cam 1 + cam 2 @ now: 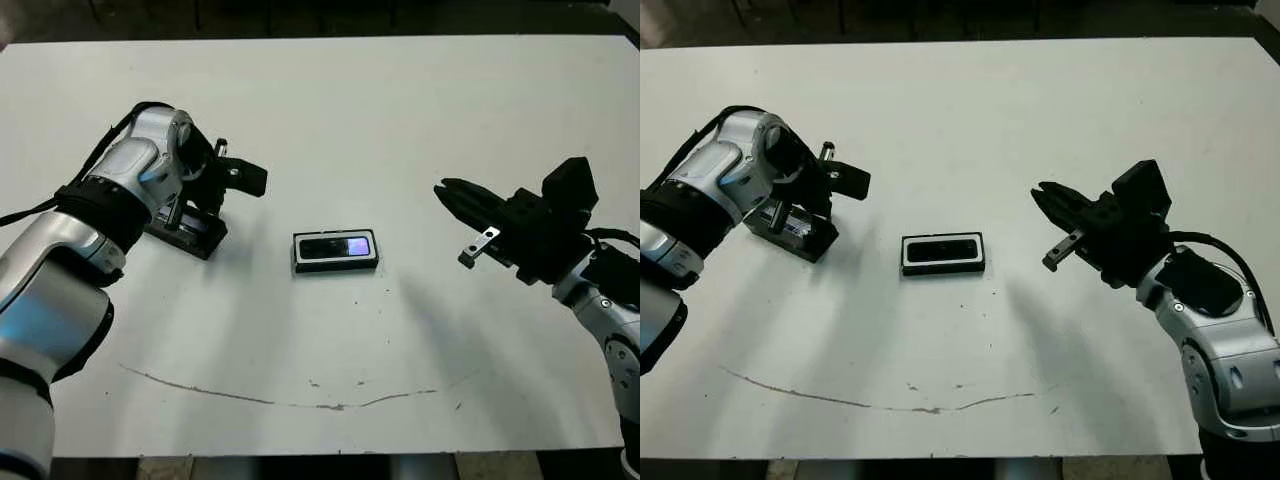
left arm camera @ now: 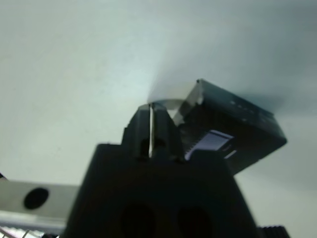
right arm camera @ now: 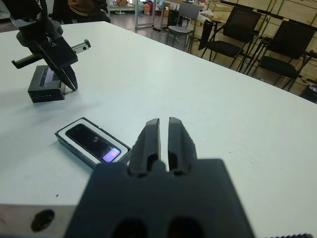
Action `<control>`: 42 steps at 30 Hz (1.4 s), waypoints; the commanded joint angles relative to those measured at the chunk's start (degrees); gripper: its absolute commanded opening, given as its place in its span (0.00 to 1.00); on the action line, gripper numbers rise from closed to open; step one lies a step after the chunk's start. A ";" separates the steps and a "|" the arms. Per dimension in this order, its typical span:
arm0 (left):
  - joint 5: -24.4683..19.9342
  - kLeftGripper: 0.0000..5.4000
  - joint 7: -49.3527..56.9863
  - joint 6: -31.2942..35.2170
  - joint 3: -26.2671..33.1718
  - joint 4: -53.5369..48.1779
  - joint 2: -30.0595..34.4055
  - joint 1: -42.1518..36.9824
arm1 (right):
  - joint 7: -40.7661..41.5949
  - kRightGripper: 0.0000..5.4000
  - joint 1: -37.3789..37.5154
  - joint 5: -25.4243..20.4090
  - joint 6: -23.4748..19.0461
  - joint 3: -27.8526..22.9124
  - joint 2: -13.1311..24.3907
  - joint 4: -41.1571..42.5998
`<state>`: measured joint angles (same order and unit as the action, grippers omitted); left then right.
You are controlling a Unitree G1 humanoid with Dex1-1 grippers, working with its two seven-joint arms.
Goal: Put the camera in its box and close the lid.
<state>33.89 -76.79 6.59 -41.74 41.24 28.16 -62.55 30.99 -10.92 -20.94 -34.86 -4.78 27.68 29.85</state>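
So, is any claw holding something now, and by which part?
Nothing is held. The right claw is shut on nothing, away from the camera lying in the box. The left claw is shut beside the lid, not gripping it.

Camera (image 3: 92,143) lies in box (image 3: 74,126); right pincer (image 3: 164,139) closed; lid (image 3: 44,84) beside left pincer (image 3: 69,79).

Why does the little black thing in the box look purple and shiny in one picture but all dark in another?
In the left eye view the camera in the box catches light as a purple glare; in the right eye view that glare is gone and it looks dark; the right wrist view shows the purple patch too; the left wrist view is blurry, with the lid out of focus.
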 commanded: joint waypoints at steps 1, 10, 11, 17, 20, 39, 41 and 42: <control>-0.08 0.00 -3.78 -3.04 -1.75 0.28 0.74 5.55 | -0.11 0.00 1.57 -0.21 -0.66 0.25 0.92 0.30; -0.58 0.00 -13.35 -6.05 -2.05 -9.40 6.19 8.53 | -0.15 0.00 1.58 -0.15 -0.82 0.21 1.25 0.25; -0.58 0.00 -14.34 -5.38 -1.85 -10.91 6.77 9.14 | -0.14 0.00 1.47 -0.33 -1.03 0.17 1.22 0.08; -5.53 0.00 -15.71 -0.75 -6.79 -21.07 13.83 11.40 | -0.03 0.00 1.21 0.05 -1.00 0.46 1.79 -0.33; -7.33 0.00 -15.71 1.14 -9.14 -23.97 16.46 11.63 | 0.25 0.00 1.17 -0.02 -0.37 0.53 1.90 -0.95; -29.85 0.00 2.51 25.44 26.53 -61.88 19.63 30.46 | 0.77 0.00 0.69 -0.12 0.40 1.38 1.85 -2.37; -33.57 0.00 8.88 29.78 34.31 -67.83 16.83 36.10 | 0.76 0.00 0.74 -0.20 0.49 1.52 1.68 -2.53; -35.82 0.00 12.82 33.24 39.09 -71.69 13.94 39.50 | 0.74 0.00 0.78 -0.29 0.49 1.54 1.54 -2.63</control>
<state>0.17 -67.48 36.26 -7.17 -26.82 44.79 -27.54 31.72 -11.03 -20.92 -34.03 -3.54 29.09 27.78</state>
